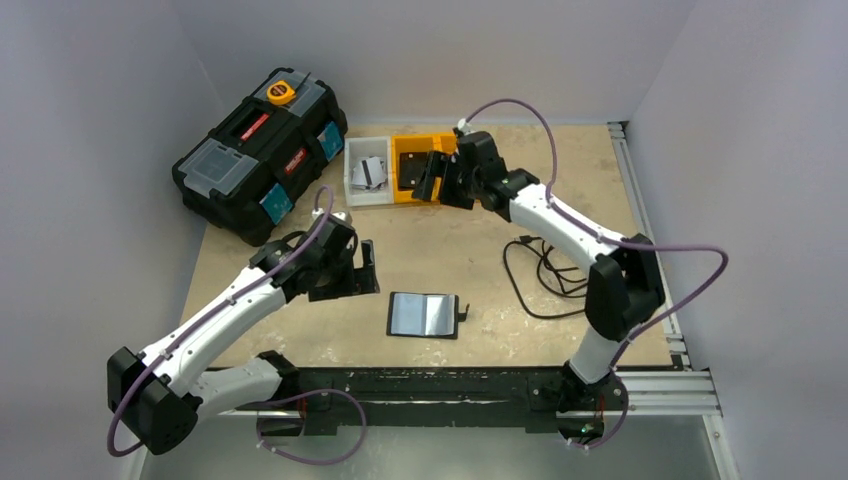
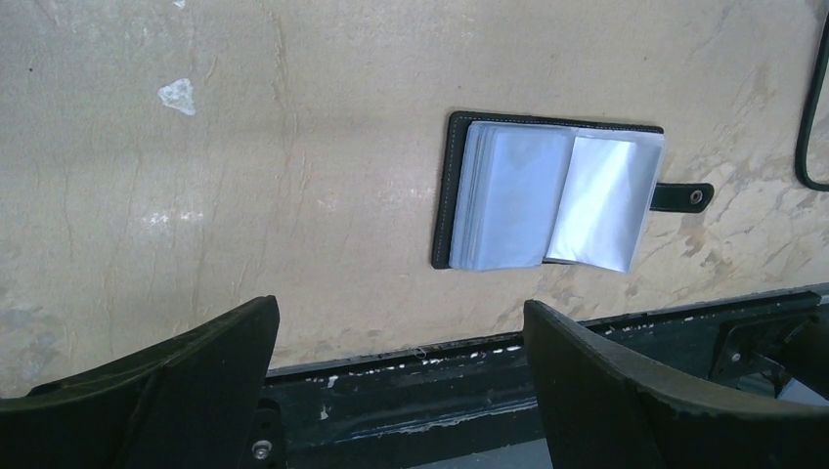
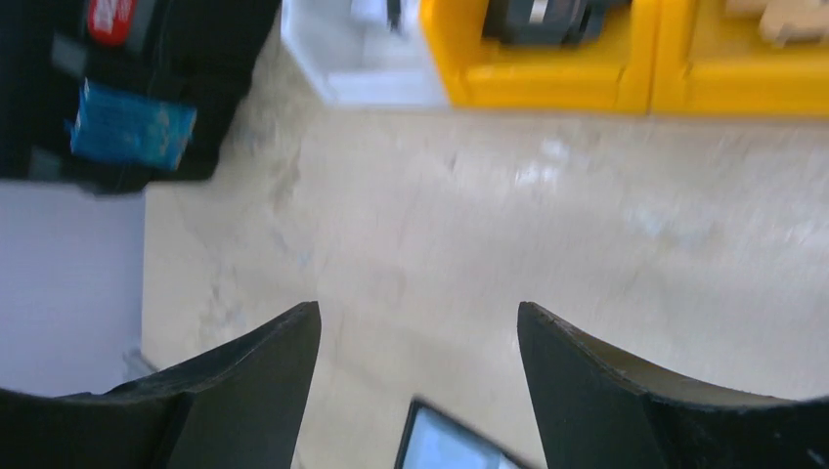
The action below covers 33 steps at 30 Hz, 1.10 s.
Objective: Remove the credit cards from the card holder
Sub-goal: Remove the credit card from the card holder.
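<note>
Left wrist: card holder (image 2: 445, 195) beyond spread L jaws, apart; R jaws spread too.

Toolbox (image 1: 258, 152), white bin (image 1: 368, 198), yellow bin (image 1: 410, 198), black cable (image 1: 553, 272)

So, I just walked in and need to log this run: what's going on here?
Two robot arms are working over a table. The card holder lies open and flat near the front edge, with pale plastic sleeves showing inside it. The left gripper hovers open beside it, holding nothing. The right gripper is also open and empty, farther back by the yellow bin.
</note>
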Each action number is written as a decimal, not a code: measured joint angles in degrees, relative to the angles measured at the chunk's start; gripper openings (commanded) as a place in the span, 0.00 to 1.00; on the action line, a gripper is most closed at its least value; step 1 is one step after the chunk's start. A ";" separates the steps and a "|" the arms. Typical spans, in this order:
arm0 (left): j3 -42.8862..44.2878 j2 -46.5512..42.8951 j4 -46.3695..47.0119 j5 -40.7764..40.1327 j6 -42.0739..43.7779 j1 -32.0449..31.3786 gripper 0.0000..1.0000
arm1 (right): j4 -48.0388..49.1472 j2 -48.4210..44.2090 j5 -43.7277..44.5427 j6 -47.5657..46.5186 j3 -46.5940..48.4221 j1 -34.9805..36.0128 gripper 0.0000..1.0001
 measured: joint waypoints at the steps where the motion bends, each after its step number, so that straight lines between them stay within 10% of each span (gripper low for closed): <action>1: -0.04 0.39 0.26 0.15 0.00 0.13 0.96 | 0.31 -2.54 0.44 0.09 -2.93 1.25 0.74; 14: -0.07 3.34 2.25 0.92 0.02 1.44 0.96 | 1.14 -19.26 6.78 7.85 -29.55 18.08 0.72; 33: -2.05 4.26 2.75 1.99 0.00 1.49 0.96 | 2.95 -10.12 16.83 15.04 -32.85 29.57 0.64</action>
